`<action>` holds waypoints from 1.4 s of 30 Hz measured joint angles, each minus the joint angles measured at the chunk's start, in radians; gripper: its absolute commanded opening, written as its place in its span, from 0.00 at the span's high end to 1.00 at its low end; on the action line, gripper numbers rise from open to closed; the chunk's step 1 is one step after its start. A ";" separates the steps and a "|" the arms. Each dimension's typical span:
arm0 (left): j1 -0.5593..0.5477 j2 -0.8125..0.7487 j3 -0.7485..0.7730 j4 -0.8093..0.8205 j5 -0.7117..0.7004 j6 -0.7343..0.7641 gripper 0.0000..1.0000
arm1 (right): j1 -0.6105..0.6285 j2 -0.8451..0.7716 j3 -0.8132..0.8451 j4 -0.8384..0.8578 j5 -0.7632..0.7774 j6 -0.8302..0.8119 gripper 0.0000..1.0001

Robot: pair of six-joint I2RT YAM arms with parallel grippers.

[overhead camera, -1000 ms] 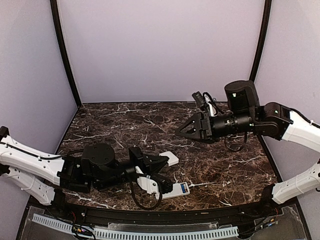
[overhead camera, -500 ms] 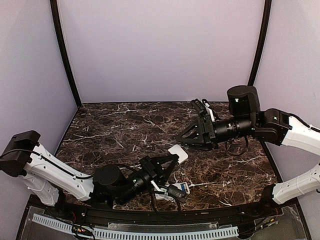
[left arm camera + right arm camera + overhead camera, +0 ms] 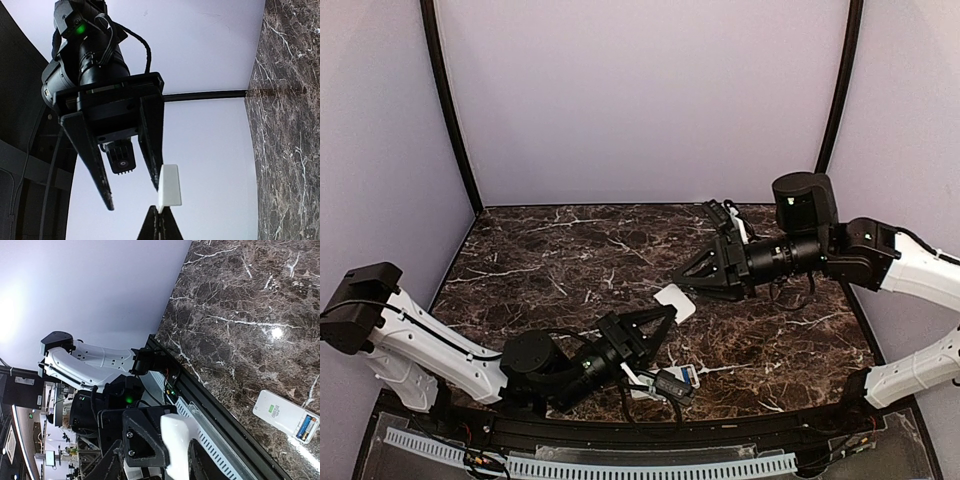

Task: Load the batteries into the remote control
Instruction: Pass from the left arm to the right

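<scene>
The remote control lies back up on the marble near the front edge, its green label showing. Its battery bay is uncovered, with bluish batteries inside. My left gripper is shut on the bottom edge of a small white cover piece and holds it upright above the table. My right gripper is level with the cover and open. One of its fingers is right beside the cover. I cannot tell whether they touch.
Dark marble table with lilac walls behind and at both sides. A slotted white cable duct runs along the front rail. In the top view the left arm's wrist lies low over the front of the table, beside the remote.
My left arm has swung round and carried the cover up and slightly right, towards the right gripper. The right gripper has dropped a little, and its jaws have narrowed.
</scene>
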 measured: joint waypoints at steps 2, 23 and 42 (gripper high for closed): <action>-0.003 0.000 0.000 0.002 0.001 0.008 1.00 | -0.016 -0.001 0.000 -0.012 0.003 -0.004 0.59; -0.007 -0.002 0.000 0.039 0.004 0.010 1.00 | -0.039 -0.018 -0.049 0.025 -0.106 0.003 0.74; -0.014 -0.008 0.002 0.076 0.000 -0.022 1.00 | -0.008 -0.019 -0.080 0.128 -0.131 0.063 1.00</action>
